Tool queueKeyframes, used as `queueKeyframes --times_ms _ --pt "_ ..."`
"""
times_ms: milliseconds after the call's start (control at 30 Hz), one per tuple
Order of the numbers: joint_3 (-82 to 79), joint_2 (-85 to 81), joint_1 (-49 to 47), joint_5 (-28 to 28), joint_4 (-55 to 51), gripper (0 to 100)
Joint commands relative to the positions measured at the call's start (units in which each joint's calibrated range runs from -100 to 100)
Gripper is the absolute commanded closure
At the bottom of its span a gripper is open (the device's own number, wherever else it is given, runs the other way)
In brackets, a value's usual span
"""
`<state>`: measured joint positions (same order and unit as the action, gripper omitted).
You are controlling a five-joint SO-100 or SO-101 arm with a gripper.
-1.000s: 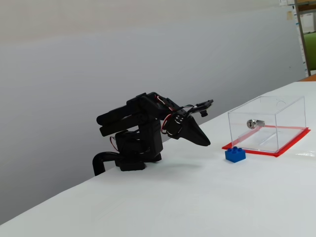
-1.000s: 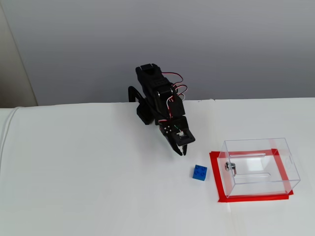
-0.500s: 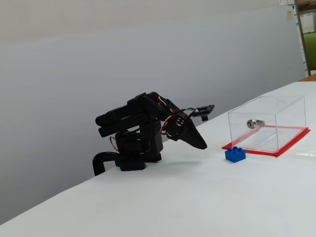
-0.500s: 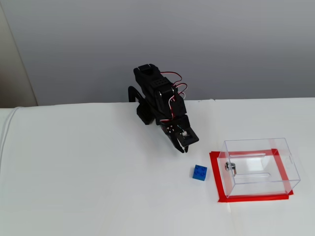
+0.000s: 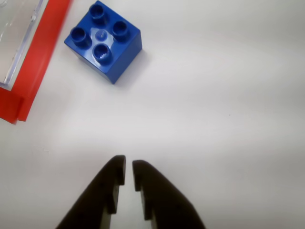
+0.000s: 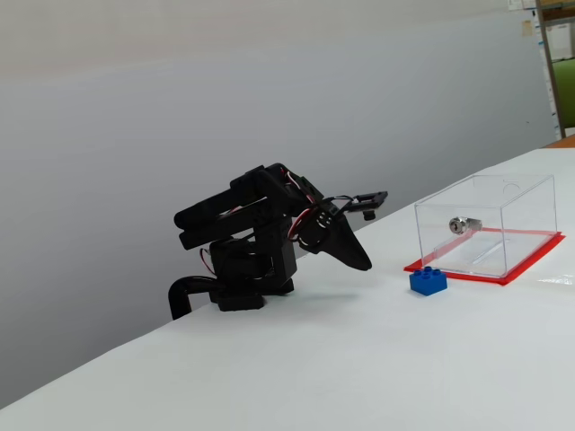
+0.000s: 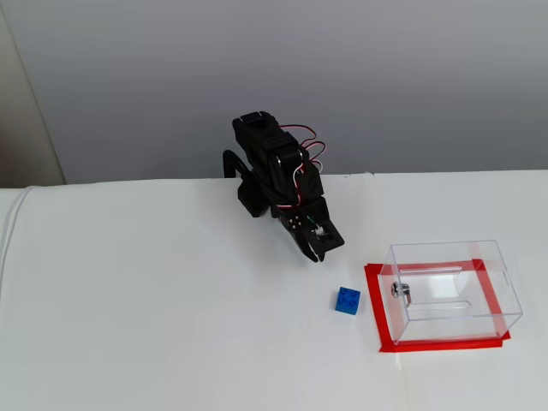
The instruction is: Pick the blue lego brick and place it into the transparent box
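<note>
The blue lego brick [image 5: 102, 40] has round studs on top and sits on the white table, just beside the red base sheet [image 5: 35, 57] of the transparent box [image 5: 14, 33]. In both fixed views the blue lego brick [image 6: 428, 281] [image 7: 347, 300] rests outside the transparent box [image 6: 503, 229] [image 7: 454, 318], near the wall with the silver lock [image 6: 463, 224] [image 7: 401, 292]. My gripper [image 5: 127, 164] [image 6: 364, 263] [image 7: 318, 257] hangs low over the table a short way from the brick. It is shut, with only a thin slit between the fingertips and nothing held.
The black arm base [image 6: 238, 278] [image 7: 253, 193] stands at the table's back edge by a grey wall. White table surface surrounds the brick and box.
The gripper tip has drawn back slightly toward the arm base. Brick and box have not moved.
</note>
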<state>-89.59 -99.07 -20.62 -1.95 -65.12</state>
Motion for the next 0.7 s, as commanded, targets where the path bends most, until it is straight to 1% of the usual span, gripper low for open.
queueKeyframes --times_ms 0,233,433,667 --pt "6.0 3.8 0.1 -0.2 0.9 98" --pt "18.1 20.7 -0.3 -0.6 0.9 98" --pt "31.3 36.5 -1.2 -4.9 0.9 98" --pt "42.0 48.4 -2.6 -7.6 0.9 98"
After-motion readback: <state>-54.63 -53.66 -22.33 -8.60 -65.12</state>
